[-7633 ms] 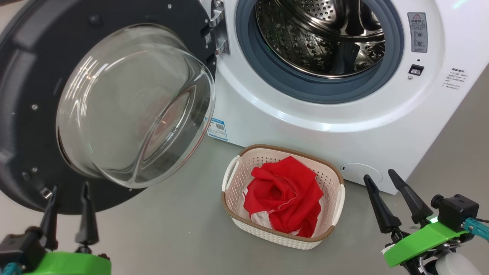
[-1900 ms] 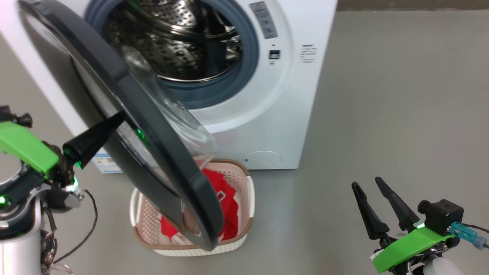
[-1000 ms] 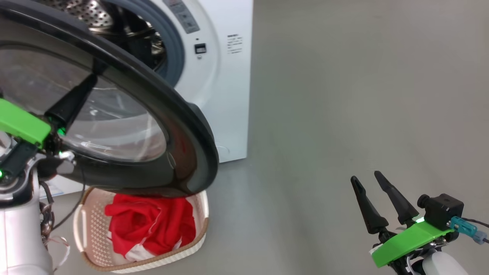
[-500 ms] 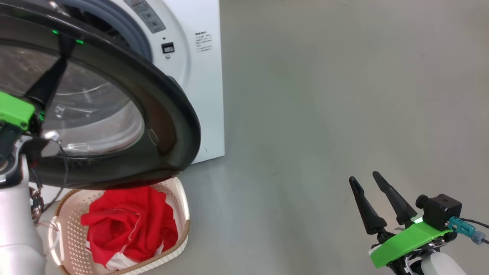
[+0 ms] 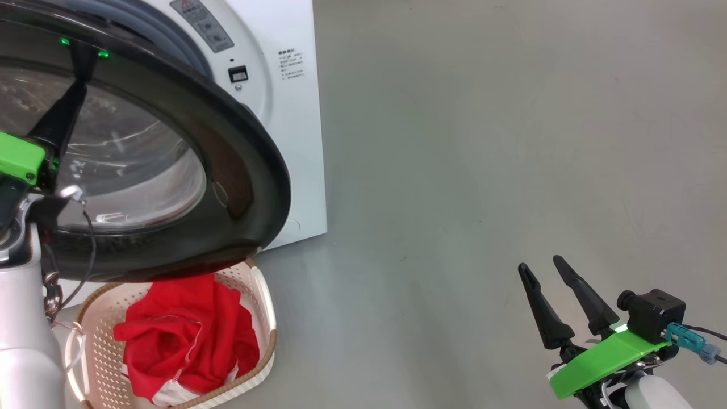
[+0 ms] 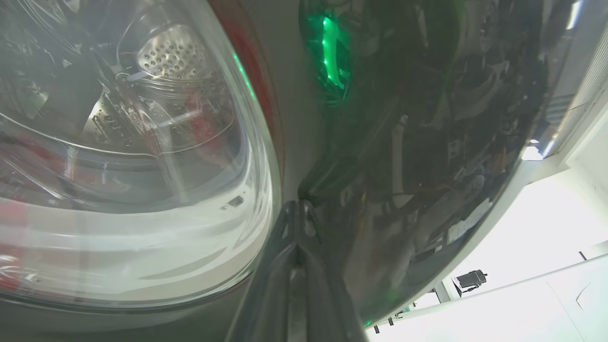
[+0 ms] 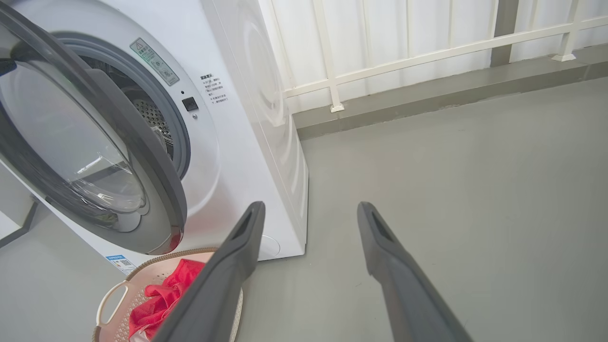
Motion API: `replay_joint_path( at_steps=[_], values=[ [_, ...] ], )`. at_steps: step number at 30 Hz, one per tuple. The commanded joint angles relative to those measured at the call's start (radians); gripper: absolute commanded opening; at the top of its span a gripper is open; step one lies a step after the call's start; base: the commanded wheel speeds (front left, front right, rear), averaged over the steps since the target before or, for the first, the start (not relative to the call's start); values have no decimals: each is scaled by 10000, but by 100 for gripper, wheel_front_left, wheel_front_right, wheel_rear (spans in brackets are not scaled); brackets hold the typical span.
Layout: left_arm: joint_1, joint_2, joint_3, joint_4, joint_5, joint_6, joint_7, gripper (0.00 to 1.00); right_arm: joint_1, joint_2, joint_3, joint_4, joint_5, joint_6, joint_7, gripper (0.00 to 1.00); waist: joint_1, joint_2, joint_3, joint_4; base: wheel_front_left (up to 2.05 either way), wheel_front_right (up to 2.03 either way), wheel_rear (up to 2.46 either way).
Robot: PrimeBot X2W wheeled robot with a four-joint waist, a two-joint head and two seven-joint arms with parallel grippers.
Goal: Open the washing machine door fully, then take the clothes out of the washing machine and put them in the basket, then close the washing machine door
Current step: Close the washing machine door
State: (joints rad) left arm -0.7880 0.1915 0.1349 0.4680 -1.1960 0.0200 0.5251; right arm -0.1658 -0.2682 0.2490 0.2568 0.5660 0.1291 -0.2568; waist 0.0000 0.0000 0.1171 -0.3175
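Left gripper [image 5: 84, 57] on the job: my two fingers were clenched tight together, nothing pinched between them, and set tips-first against the outer face of the washing machine door [image 5: 250, 170]. From the left wrist, the tips met their own reflection in the glossy black ring, just beside the edge of the glass bowl [image 6: 142, 142], so touching, as far as I could tell. Through that glass I caught the perforated steel of the drum [image 6: 175, 57] and smears of red.

The door itself stood ajar, angled out from the washing machine [image 5: 295, 142], neither wide open nor shut. On the latch side a gap showed the blue-grey gasket [image 7: 176, 124] and a slice of the drum behind it.

Down below, the basket [image 5: 267, 318] sat on the grey floor [image 5: 483, 170], right in front of the machine. In the head view the door's lower edge hung over the basket's far end. The clothes [image 5: 182, 341] were in the basket, a bright red heap with a bit of white at the bottom.

Over on the other side, the right gripper [image 5: 540, 264] was released, fingers spread wide, holding nothing. It hovered above bare floor, well apart from the machine and the basket. Past the machine's side ran a white railing [image 7: 403, 52].
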Motion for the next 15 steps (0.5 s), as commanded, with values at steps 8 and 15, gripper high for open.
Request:
replay_joint_path(
  at_steps=[8,15],
  values=[
    [-475,399,132,-172,48,-265,15,0,-198,-109,133,-204,17,16,-49,100,0,0,-6,208,0,0,0],
    [-190,366,89,-370,-19,-368,132,0,-148,-120,70,-186,-2,16,-49,100,0,0,-132,474,0,0,0]
  ],
)
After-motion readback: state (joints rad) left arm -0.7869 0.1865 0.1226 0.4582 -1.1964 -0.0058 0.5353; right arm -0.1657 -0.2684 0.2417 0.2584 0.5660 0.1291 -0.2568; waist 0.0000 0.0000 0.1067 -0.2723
